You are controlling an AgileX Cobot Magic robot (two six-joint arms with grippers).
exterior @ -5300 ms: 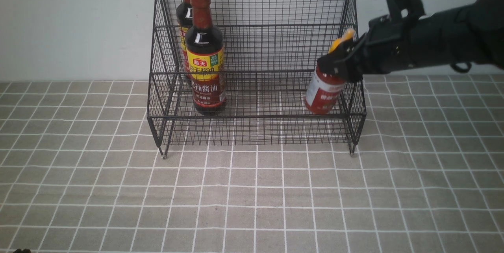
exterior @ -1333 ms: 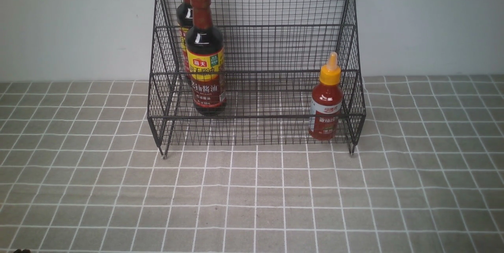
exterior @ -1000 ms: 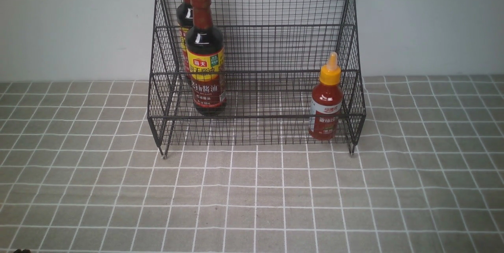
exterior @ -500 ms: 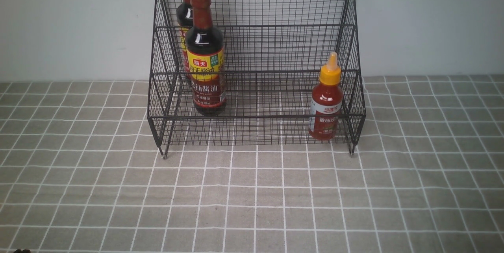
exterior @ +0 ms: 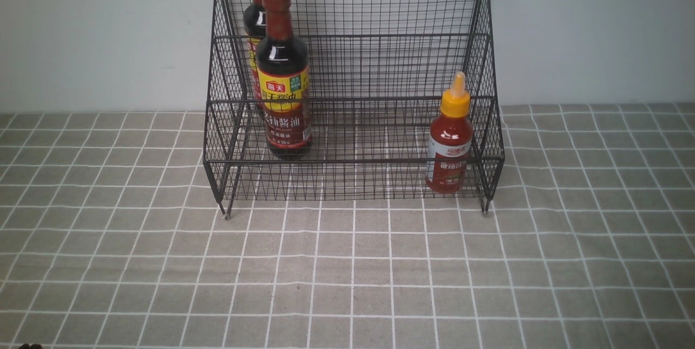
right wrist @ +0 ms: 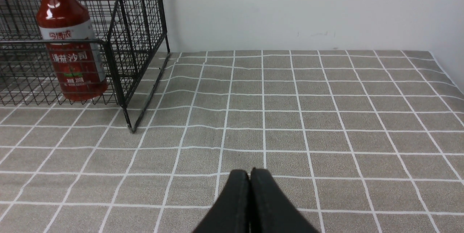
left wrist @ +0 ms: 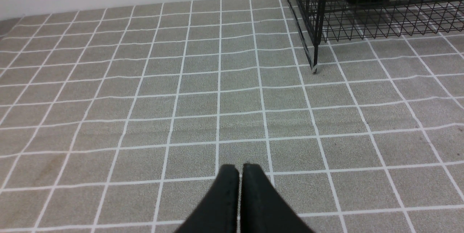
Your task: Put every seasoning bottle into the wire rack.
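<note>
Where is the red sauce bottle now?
In the front view, the red sauce bottle stands upright in the wire rack's lower tier, at its right end.

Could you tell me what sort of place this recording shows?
Probably a staged tabletop set up as a kitchen counter: a grey checked cloth against a plain pale wall, bearing only a black wire rack with two soy-sauce bottles and a red sauce bottle.

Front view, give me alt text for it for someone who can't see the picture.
A black wire rack stands on a tan checked tablecloth against a pale wall, holding three upright bottles. Two tall soy-sauce bottles sit at its left end, the front one on the lower tier and the rear one behind it, and a short red sauce bottle at the lower right. No arm is in view.
</note>
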